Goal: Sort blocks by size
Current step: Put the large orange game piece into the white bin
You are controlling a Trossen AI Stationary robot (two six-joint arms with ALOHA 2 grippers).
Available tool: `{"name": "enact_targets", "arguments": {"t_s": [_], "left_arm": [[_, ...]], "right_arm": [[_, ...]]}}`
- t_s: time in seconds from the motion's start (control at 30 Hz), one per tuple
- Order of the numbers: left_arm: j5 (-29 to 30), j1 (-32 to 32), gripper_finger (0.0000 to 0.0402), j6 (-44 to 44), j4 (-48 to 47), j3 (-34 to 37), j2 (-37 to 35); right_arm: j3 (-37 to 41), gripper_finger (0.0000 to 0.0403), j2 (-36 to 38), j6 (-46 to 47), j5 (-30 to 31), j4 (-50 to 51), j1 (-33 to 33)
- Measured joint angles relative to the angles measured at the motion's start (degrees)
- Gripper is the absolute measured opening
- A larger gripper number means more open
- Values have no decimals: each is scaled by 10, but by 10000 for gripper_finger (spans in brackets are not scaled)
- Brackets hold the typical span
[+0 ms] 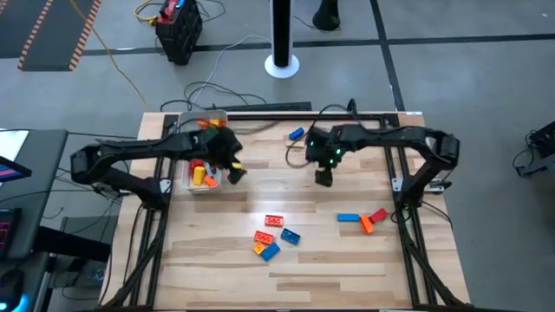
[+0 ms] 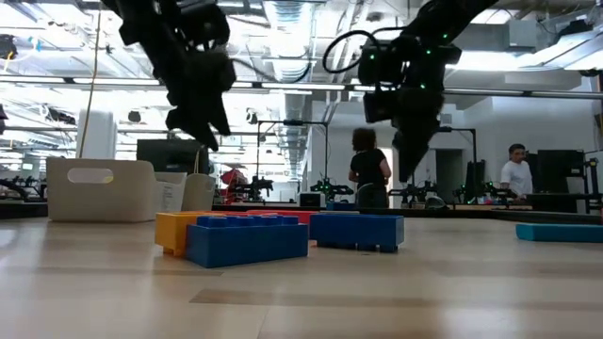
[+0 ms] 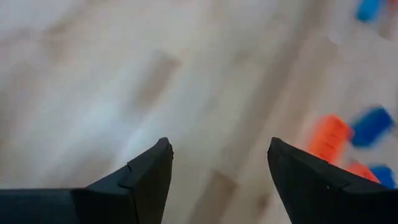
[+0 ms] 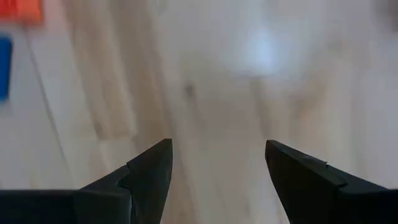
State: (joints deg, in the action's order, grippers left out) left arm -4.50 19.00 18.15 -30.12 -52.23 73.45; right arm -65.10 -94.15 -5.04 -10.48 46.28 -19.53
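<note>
- Dark fingers of our left gripper (image 1: pixel 236 172) stand well apart with nothing between them; in the left wrist view only bare wood shows in the gap of that gripper (image 3: pixel 219 163).
- We hold this claw above the table (image 1: pixel 347 260), just beside the white tray (image 1: pixel 205 184), on the side facing the table's middle.
- Our right gripper (image 1: pixel 323 178) hangs over the table's middle, its fingers also spread wide and empty; its own camera sees plain wood between them (image 4: pixel 217 163).
- Most loose blocks lie toward the front edge from both claws: a cluster of red, orange and blue blocks (image 1: pixel 272 236) sits ahead of the gap between them, well apart from either.
- A second small group, a blue bar with red and orange blocks (image 1: pixel 363 218), lies ahead of the right claw and a little outward.
- One lone blue block (image 1: pixel 297 133) rests behind the right claw, near the table's back edge.
- Inside the white tray next to the left claw we see red, orange and yellow blocks (image 1: pixel 200 172).
- The tray's back end behind the left claw holds an orange piece; the arm covers the rest.
- From table height, a blue bar (image 2: pixel 247 238) and a blue block (image 2: pixel 357 230) sit in front, and people stand far off in the room.
</note>
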Motion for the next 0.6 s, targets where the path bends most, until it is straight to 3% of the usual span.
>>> {"name": "enact_targets", "arguments": {"t_s": [0.13,0.3,0.6], "left_arm": [[-5,-82,249,-3,23,0,9],[-6,-171,249,-11,85,0,42],[2,-234,249,-1,263,-1,165]], "right_arm": [[0,284,-18,-9,18,7,30],[0,284,-3,34,44,21,21],[0,284,88,83,75,83,-3]]}}
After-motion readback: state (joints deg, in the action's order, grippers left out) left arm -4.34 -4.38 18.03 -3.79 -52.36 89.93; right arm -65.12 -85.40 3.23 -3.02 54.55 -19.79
